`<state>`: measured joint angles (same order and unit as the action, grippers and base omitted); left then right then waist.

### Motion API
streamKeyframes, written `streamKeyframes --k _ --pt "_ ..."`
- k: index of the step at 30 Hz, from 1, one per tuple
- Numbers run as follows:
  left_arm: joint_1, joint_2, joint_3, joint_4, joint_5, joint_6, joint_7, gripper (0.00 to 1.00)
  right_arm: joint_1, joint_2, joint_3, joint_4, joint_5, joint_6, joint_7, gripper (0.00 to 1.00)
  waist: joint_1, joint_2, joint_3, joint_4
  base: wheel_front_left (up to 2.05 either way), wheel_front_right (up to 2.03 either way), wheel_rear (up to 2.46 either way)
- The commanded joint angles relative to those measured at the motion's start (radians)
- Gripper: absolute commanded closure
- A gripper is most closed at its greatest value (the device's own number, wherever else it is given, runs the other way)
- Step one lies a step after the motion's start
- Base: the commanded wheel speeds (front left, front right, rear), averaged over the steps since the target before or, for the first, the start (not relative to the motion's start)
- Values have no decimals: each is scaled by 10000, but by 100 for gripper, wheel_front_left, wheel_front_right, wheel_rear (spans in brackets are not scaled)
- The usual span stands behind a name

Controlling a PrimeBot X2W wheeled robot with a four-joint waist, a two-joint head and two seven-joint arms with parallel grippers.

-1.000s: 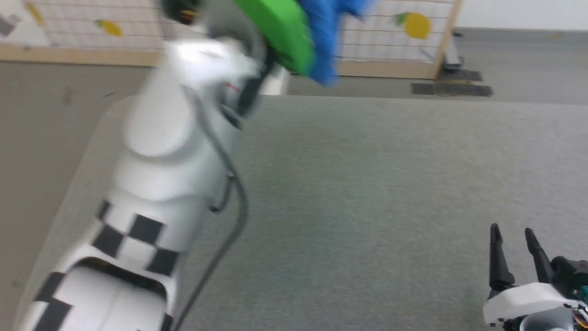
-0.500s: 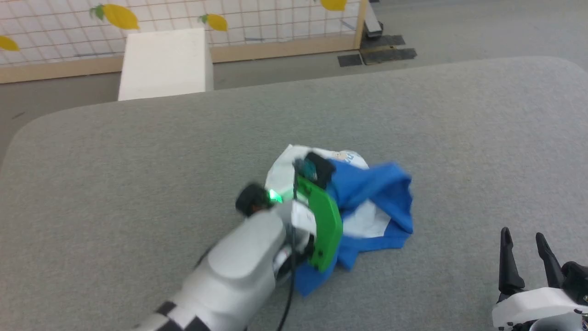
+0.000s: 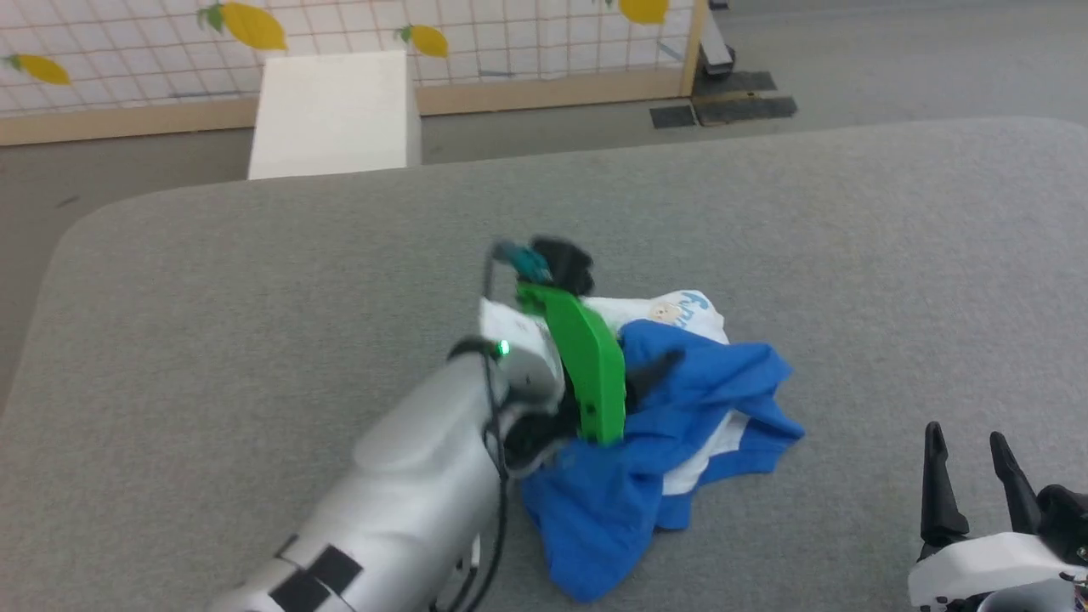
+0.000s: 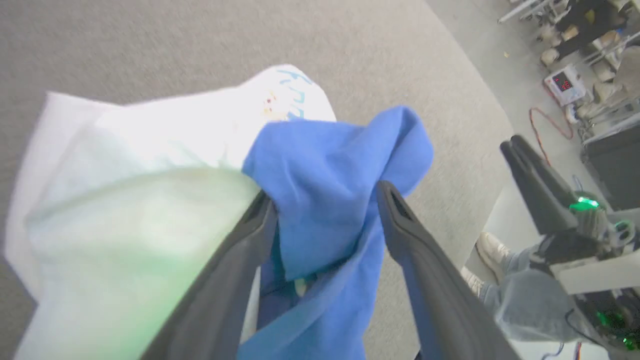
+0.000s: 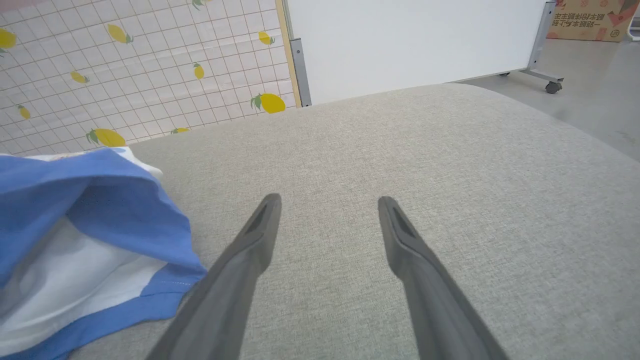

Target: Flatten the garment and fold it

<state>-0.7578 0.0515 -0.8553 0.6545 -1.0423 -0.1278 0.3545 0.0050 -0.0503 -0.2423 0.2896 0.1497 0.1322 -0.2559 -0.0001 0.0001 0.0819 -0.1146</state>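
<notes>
The garment (image 3: 680, 408), a white shirt with bright blue sleeves, lies crumpled in a heap on the grey padded table (image 3: 255, 280), right of centre. My left gripper (image 3: 654, 374) reaches into the heap from the left, its green wrist plate above the cloth. In the left wrist view that left gripper (image 4: 325, 195) has its fingers spread wide, with a loose fold of the blue garment (image 4: 330, 175) draped between them and not pinched. My right gripper (image 3: 966, 435) rests open near the table's front right, a short way right of the garment (image 5: 90, 210). Nothing is between the right gripper's (image 5: 330, 201) fingers.
A white box (image 3: 336, 110) stands on the floor past the table's far edge, in front of a lemon-patterned net fence (image 3: 127, 51). A person's shoe (image 4: 487, 250) shows beside the table in the left wrist view. A white panel on wheels (image 5: 415, 45) stands beyond the table.
The left arm came down from high up with the garment and laid it on the table. Its fingers have since spread apart. The head camera turned slightly to the right. The right gripper moved a little.
</notes>
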Motion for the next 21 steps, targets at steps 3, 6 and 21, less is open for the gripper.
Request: streamKeyframes --k 3,6,21 --pt "-297 470 1040 -581 -455 159 -929 0 138 1 42 -36 -13 -15 -58 0 1 -1 -460 582 0 0 0" --pt "-55 1029 1971 -1238 -401 228 -2617 0 122 1 141 -62 -26 -15 -58 0 1 -1 -595 766 0 0 0" --pt "4668 2373 5165 -4265 4018 2155 -6158 0 10 1 308 36 41 -15 155 0 1 -1 -562 1033 0 0 0"
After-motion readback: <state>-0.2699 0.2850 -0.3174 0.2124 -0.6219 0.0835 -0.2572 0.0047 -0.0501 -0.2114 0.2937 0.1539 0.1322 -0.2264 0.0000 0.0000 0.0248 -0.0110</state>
